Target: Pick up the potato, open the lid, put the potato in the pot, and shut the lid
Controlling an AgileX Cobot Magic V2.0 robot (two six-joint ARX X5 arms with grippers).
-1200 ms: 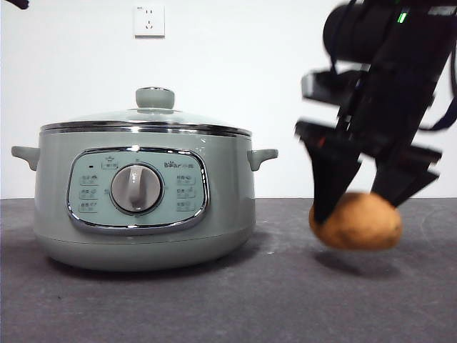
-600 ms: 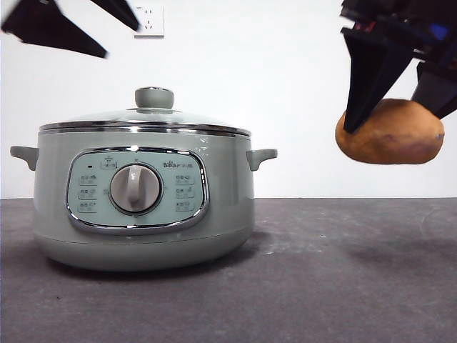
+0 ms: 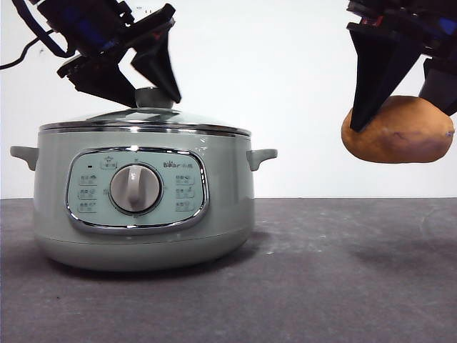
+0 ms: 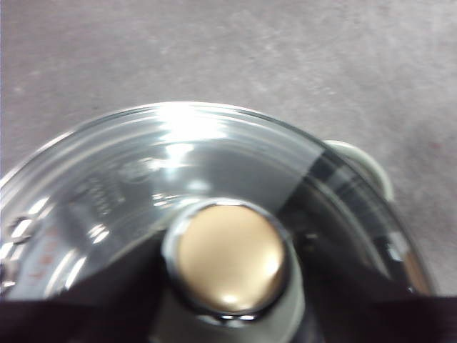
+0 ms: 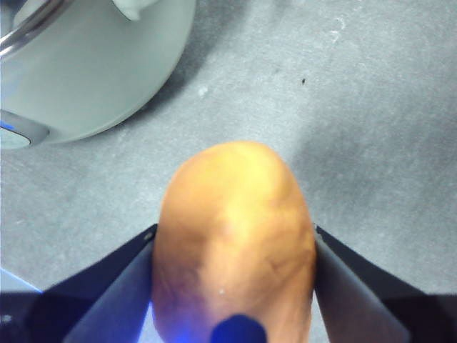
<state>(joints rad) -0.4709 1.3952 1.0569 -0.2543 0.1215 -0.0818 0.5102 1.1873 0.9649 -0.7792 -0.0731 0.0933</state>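
Left gripper (image 3: pixel 146 89) over pot (image 3: pixel 143 196), 2 jaws spread, straddling knob of seated lid (image 3: pixel 146 118). Bare table (image 3: pixel 343 286) right of pot. Right gripper (image 3: pixel 403 107) clamps potato (image 3: pixel 398 130) high above it.

— Bright, even light from overhead; the white wall (image 3: pixel 300 86) nearly washes out, and the dark grey tabletop (image 3: pixel 335 286) carries a soft shadow beneath the pale sage-green round cooker (image 3: pixel 143 207).

— Any glare?

— A white flare on the domed glass lid (image 4: pixel 178 136) in the left wrist view, which is soft and smeared throughout. The oval orange-brown potato (image 5: pixel 232 236) looks blurred close up, with a blue glow at its lower end.
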